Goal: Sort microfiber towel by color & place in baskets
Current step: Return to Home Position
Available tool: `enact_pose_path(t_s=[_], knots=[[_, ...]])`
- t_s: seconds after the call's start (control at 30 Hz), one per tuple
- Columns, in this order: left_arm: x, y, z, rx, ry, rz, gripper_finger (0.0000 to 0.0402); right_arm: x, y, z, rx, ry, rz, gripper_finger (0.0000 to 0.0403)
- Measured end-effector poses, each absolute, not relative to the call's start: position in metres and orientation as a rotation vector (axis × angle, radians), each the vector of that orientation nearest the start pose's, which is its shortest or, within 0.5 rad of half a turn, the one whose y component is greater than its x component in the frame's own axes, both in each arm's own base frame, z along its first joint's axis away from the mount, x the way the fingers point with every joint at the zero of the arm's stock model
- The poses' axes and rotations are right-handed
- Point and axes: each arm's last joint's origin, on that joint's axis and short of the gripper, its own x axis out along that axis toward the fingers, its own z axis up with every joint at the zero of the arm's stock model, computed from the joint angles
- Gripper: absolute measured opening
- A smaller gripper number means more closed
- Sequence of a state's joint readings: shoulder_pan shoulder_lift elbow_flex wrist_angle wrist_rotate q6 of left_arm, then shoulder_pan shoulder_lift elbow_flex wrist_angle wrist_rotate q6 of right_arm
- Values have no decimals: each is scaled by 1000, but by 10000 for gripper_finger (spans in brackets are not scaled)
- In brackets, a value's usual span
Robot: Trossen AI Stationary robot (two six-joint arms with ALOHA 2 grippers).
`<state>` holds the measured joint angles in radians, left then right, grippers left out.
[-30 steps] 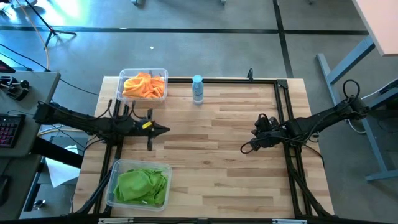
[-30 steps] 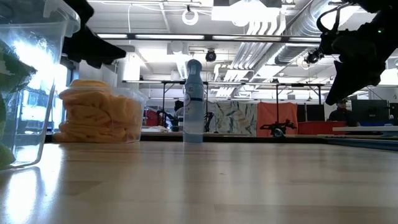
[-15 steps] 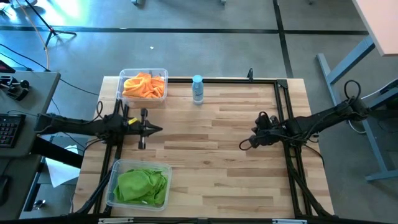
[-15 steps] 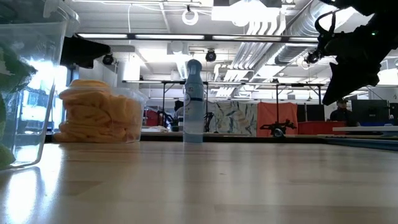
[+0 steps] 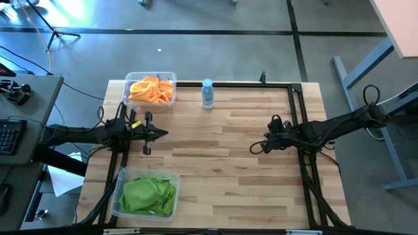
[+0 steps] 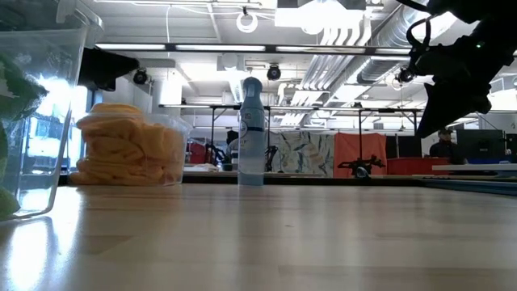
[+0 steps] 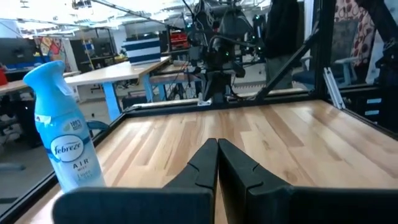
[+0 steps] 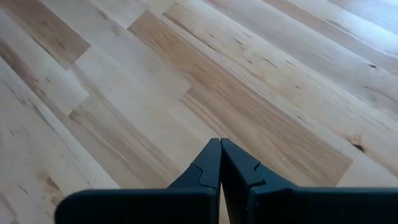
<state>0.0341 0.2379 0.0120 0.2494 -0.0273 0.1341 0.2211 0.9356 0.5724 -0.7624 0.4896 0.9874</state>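
Note:
Orange microfiber towels (image 5: 151, 89) lie heaped in a clear basket (image 5: 172, 102) at the table's far left corner; the low view shows them as a stack (image 6: 128, 153). Lime green towels (image 5: 149, 194) fill a second clear basket (image 5: 117, 196) at the near left corner. My left gripper (image 5: 164, 133) hovers shut over the table's left side between the two baskets, holding nothing; its wrist view shows the fingers closed (image 7: 217, 155). My right gripper (image 5: 267, 134) hangs shut and empty above bare wood right of centre (image 8: 220, 152).
A light blue spray bottle (image 5: 208, 93) stands upright at the far edge, right of the orange basket (image 6: 251, 131). A black frame rail (image 5: 302, 124) runs along the table's right side. Bare wood spans the middle of the table (image 5: 215, 156).
My left gripper has drawn back toward the table's left edge by a short way, staying shut. My right gripper has barely moved. The towels and baskets have not moved.

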Motion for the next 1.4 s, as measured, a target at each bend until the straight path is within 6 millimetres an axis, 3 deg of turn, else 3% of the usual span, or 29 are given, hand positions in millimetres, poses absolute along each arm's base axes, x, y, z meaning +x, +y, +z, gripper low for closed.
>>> enact_pose_path(t_s=[0.43,0.77,0.97,1.27,1.4], knots=[[97,3,174,117,-74,42,0,153,20,201,496,823,-715,0],[97,3,170,111,-32,9,0,153,20,201,487,828,-713,0],[98,3,168,23,-13,11,0,153,20,201,486,828,-713,0],[98,3,168,-51,-12,15,0,154,21,201,407,848,-666,0],[98,3,168,-50,-12,15,0,157,25,194,262,852,-507,0]])
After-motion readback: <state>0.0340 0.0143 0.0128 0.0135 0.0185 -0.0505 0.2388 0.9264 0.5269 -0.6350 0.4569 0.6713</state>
